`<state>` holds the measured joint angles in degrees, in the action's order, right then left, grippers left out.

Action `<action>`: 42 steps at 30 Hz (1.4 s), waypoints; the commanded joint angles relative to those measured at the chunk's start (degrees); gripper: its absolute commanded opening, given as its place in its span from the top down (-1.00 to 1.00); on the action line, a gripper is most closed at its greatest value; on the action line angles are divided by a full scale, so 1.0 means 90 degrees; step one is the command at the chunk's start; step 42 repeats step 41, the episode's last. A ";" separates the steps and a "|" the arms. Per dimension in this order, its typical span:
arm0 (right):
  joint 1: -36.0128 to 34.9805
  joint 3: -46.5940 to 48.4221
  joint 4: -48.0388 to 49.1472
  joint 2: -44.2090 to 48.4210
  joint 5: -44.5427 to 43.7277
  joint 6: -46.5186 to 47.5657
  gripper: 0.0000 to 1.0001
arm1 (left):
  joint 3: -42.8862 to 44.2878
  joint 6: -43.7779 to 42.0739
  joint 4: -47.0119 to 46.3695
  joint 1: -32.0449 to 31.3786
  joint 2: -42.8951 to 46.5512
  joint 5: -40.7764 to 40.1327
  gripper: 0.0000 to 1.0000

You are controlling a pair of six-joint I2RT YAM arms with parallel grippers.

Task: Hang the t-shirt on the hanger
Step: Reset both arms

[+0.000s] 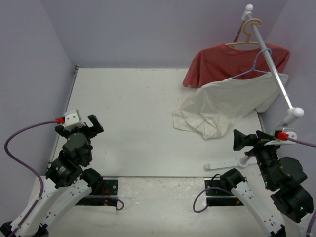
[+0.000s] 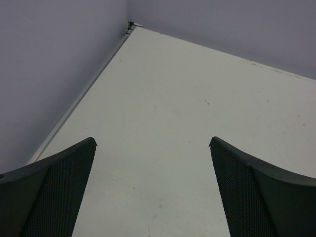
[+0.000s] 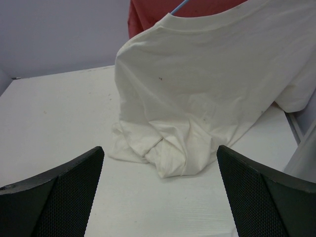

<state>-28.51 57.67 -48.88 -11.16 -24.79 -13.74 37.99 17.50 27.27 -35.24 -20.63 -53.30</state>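
Observation:
The cream-white t-shirt (image 1: 224, 101) hangs on the light-blue wire hanger (image 1: 257, 64) from the slanted rail, and its lower part trails crumpled on the table. In the right wrist view the t-shirt (image 3: 207, 94) fills the upper middle, with a bit of the blue hanger (image 3: 178, 6) at its neck. My right gripper (image 1: 241, 139) is open and empty, high over the near right, apart from the shirt; its wrist view (image 3: 160, 148) shows nothing between the fingers. My left gripper (image 1: 81, 127) is open and empty at the near left, over bare table (image 2: 153, 140).
A red t-shirt (image 1: 227, 61) hangs on a tan wooden hanger (image 1: 249, 29) behind the white one. The white rail (image 1: 274, 69) slants down to a stand base (image 1: 232, 163) at the near right. Purple walls enclose the table; a wall corner (image 2: 131, 24) is far left.

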 commanded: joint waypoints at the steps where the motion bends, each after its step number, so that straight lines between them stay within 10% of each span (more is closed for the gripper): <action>1: -0.0025 -0.0088 0.0130 0.0170 -0.0321 0.0187 -0.97 | -0.0053 -0.0089 -0.0312 0.0068 -0.0042 0.0056 -1.00; 42: -0.0025 -0.0109 0.0011 0.0440 -0.0966 0.0189 -0.97 | -0.0207 -0.0187 -0.0539 0.0539 0.0087 0.0621 -1.00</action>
